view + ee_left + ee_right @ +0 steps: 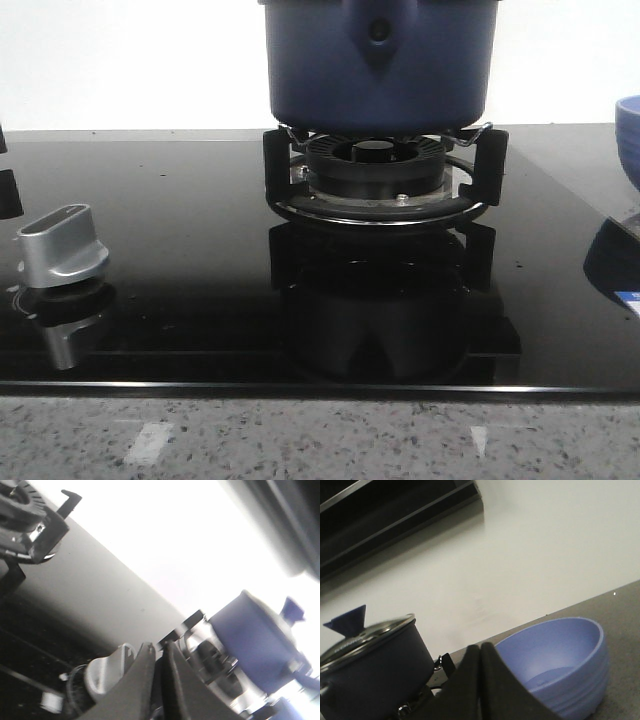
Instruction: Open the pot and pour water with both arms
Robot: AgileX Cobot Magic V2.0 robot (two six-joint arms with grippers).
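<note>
The dark navy-blue pot point(378, 62) stands on the black burner grate point(385, 170) at the middle back of the cooktop; its shield-shaped handle mount with one rivet faces me. Its glass lid point(367, 632) with a blue knob point(347, 620) sits closed on it. The pot also shows in the left wrist view point(250, 637) and the right wrist view point(370, 675). My left gripper point(159, 647) is shut and empty, apart from the pot, near the silver knob. My right gripper point(480, 650) is shut and empty, between pot and bowl. Neither arm shows in the front view.
A silver stove knob point(62, 245) stands on the glossy black cooktop point(200, 290) at the left. A lighter blue bowl point(628, 125) sits at the right edge on the counter; it is also in the right wrist view point(560, 665). A speckled counter edge point(320, 440) runs along the front.
</note>
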